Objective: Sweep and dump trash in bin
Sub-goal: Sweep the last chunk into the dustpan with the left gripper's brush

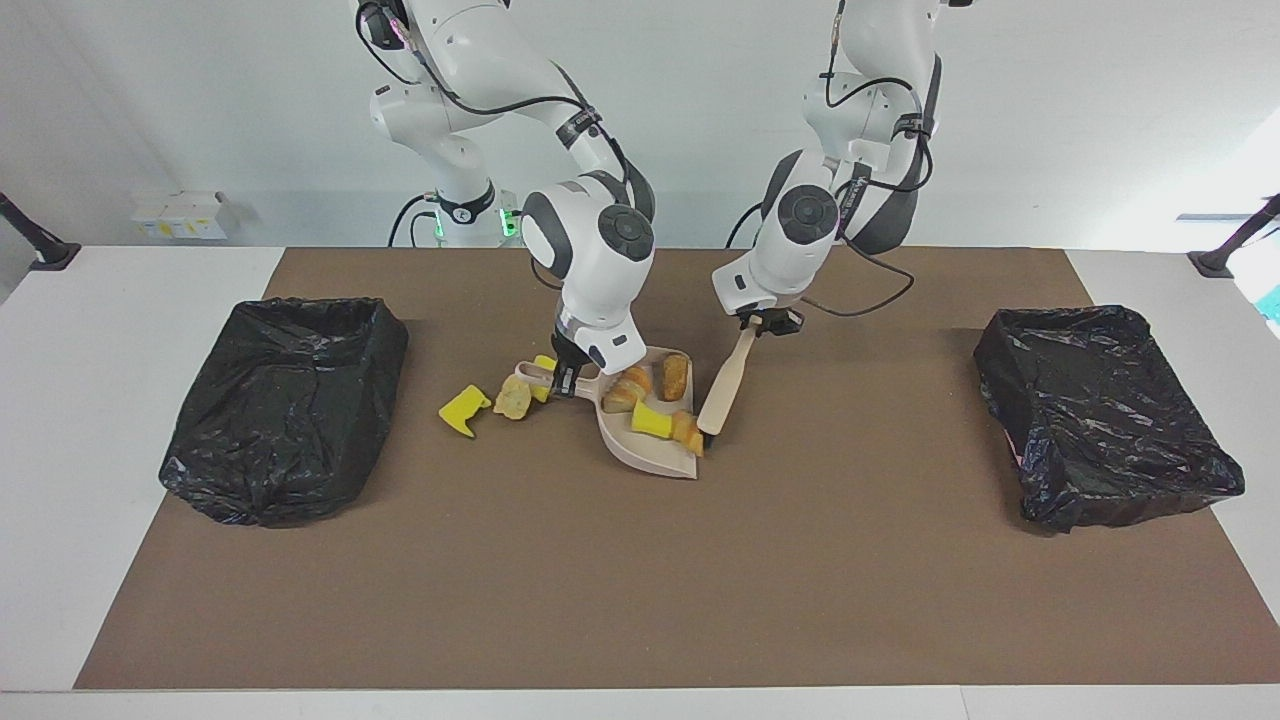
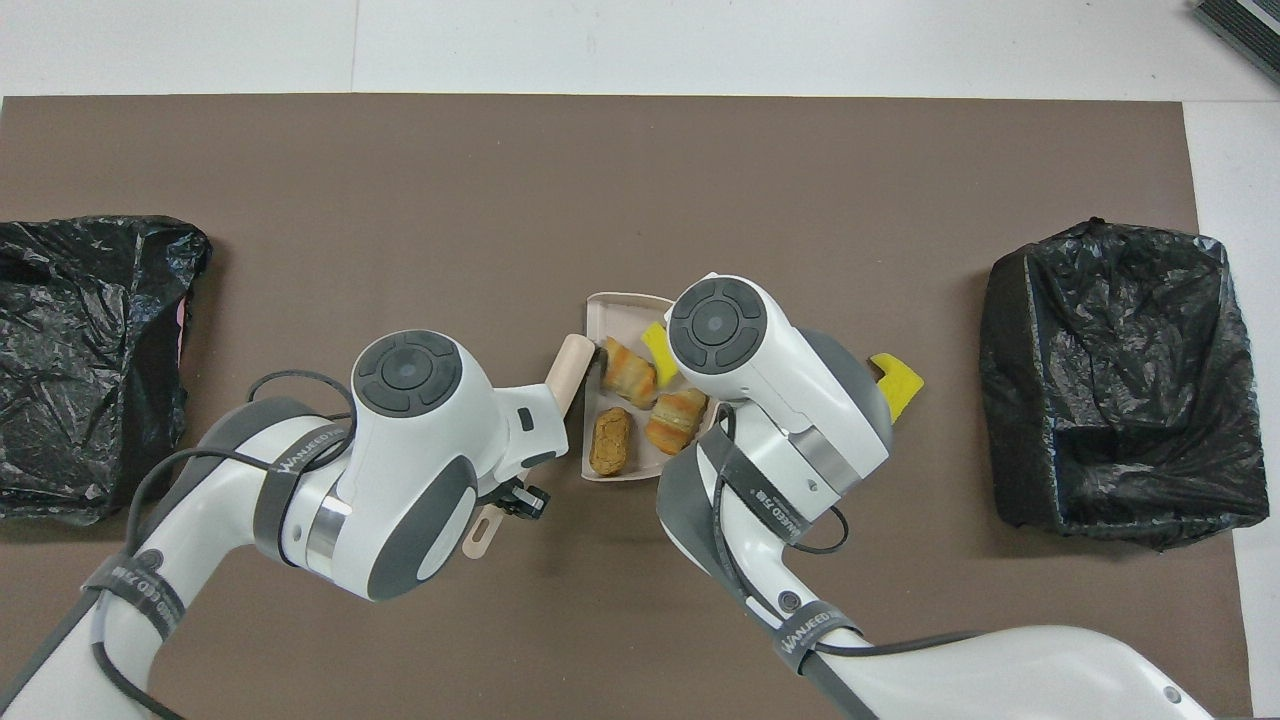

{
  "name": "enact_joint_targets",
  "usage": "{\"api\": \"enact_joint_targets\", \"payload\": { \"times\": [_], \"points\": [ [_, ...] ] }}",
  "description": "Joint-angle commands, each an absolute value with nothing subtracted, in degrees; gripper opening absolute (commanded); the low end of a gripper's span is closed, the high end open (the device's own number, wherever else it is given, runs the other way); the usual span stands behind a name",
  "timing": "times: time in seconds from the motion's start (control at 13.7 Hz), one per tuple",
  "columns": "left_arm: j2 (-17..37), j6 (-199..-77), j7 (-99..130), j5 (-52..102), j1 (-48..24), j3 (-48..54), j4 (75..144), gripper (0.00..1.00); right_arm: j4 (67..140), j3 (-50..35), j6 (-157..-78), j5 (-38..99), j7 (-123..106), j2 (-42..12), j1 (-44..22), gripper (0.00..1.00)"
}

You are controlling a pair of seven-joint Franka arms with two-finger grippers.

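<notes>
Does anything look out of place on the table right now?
Yes. Three trash pieces lie on the mat beside the dustpan's handle, at the closed end of the dustpan, where the brush pushing at its open mouth won't catch them. Four pieces already sit in the pan. Nothing looks spilled or damaged.
</notes>
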State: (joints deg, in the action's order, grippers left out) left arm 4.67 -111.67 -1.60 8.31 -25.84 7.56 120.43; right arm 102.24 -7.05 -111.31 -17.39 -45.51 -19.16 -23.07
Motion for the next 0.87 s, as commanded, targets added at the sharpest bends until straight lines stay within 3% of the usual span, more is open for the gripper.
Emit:
{"api": "enact_joint_targets", "payload": {
  "times": [0.0, 0.36, 0.8],
  "points": [
    [3.2, -112.5, 1.1, 9.8, -28.9, 7.0, 121.7, 0.0, 103.3, -7.7, -115.1, -14.4, -45.2, -18.9, -22.9, 0.0],
    [3.9, -111.3, 3.0, 10.1, -28.1, 6.6, 119.7, 0.0, 102.0, -7.7, -114.5, -14.2, -46.0, -18.7, -22.4, 0.0],
    [2.2, -109.5, 21.0, 9.1, -28.0, 6.3, 119.5, 0.0, 100.2, -7.8, -111.5, -13.8, -48.1, -17.3, -20.0, 0.0]
  ]
}}
